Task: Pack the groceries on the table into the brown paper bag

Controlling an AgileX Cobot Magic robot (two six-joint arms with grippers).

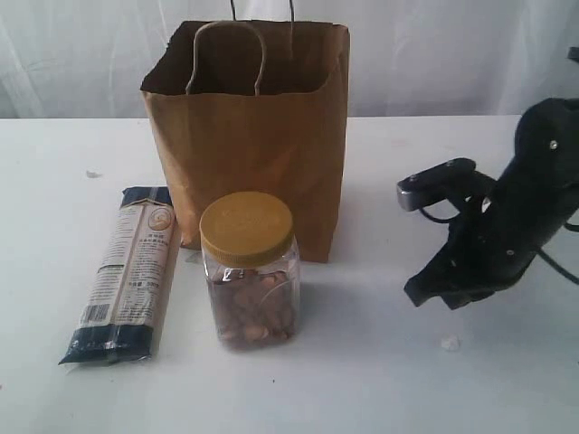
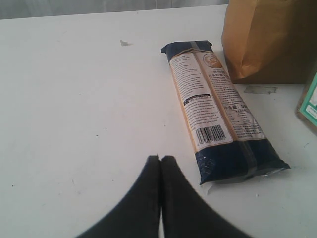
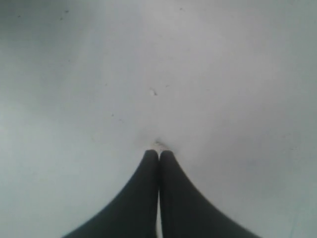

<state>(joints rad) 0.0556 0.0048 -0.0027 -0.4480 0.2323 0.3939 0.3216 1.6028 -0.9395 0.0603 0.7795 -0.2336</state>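
Both pincers shut and empty; two groceries lay on the counter outside the bag.
Left pincer (image 2: 160, 158) was shut, holding nothing, well above the counter (image 2: 74, 99). The packet (image 2: 218, 111) lay flat near it, likely its easiest pick. Right pincer (image 3: 159, 153) was shut too, tips by a crumb (image 3: 159, 145), well apart from the goods. Jar (image 1: 249, 271) stood upright just before the bag (image 1: 253, 136). The bag was upright, mouth open, presumably for top loading. Count: pincers 2, bag 1, jar 1, packet 1; bag's inside unseen.

A white draped curtain (image 1: 81, 54) hangs at the back, with a small white crumb (image 1: 450, 343) lying nearer.
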